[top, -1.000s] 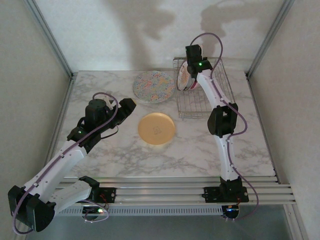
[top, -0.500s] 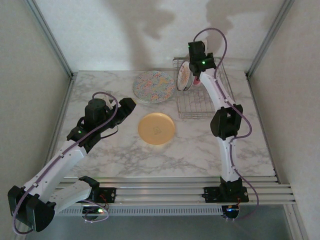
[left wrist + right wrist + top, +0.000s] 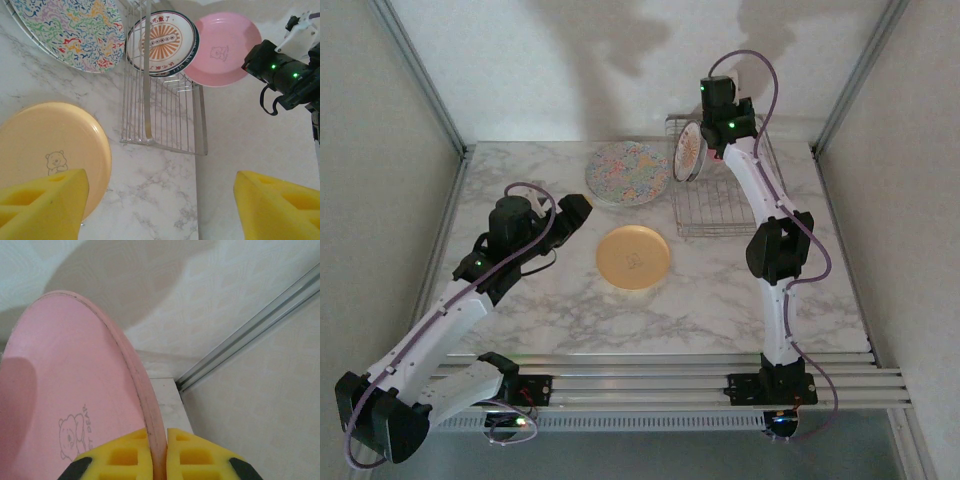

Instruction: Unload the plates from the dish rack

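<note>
Foam-padded right pincer point(image 3: 159, 450) clamps the round pink plate point(image 3: 60, 390).

The dish rack point(image 3: 165, 112) is bright wire, metal by its sheen. Beside it the table point(image 3: 150, 200) has a smooth, marble-patterned top. At the rack, the pink plate point(image 3: 55, 390) looks smooth and softly matt, possibly plastic. The pads point(image 3: 120, 457) of the right gripper point(image 3: 159, 452) are yellow, foam-like and waffle-cut.

Dim overhead, brighter at the wrists.
From the top, soft arm shadows fall on the back wall point(image 3: 620, 60) and the marble table point(image 3: 720, 290) looks grey. The left wrist view is bright, its yellow pads point(image 3: 40, 200) slightly blurred; in the right one a shadow darkens the left side of the pink plate point(image 3: 50, 365).
</note>
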Action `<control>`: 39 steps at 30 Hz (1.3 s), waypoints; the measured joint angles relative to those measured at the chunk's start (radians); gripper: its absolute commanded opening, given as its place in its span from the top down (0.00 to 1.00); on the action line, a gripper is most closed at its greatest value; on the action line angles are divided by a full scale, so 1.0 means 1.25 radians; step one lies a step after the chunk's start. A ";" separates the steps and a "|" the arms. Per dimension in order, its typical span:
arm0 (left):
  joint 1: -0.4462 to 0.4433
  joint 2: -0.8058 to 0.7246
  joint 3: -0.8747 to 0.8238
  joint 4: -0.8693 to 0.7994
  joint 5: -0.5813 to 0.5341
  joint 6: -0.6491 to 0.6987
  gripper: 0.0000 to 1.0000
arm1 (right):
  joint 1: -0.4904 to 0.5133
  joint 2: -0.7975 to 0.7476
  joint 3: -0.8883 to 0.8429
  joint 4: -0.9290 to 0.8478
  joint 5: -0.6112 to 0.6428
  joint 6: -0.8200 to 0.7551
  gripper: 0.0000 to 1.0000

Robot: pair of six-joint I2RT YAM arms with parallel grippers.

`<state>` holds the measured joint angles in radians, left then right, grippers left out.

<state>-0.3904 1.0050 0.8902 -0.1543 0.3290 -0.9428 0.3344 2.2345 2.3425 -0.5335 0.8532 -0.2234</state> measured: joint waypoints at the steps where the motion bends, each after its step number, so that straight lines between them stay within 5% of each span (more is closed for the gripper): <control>1: 0.000 0.000 0.000 0.000 0.000 0.000 0.24 | 0.000 0.000 -0.002 0.001 0.004 -0.007 1.00; 11: 0.000 -0.006 0.000 0.000 0.002 -0.004 0.24 | -0.007 -0.056 -0.078 0.020 0.022 -0.044 1.00; 23: -0.036 0.089 0.088 0.054 0.035 -0.024 0.24 | -0.057 -0.331 -0.307 0.017 0.006 -0.010 1.00; 39: -0.229 0.565 0.526 0.072 0.070 0.020 0.21 | -0.085 -0.755 -0.544 -0.192 -0.402 0.273 1.00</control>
<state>-0.6765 1.7111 1.5478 -0.0647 0.4168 -0.9176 0.2287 1.2911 1.6623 -0.7734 0.3508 0.1177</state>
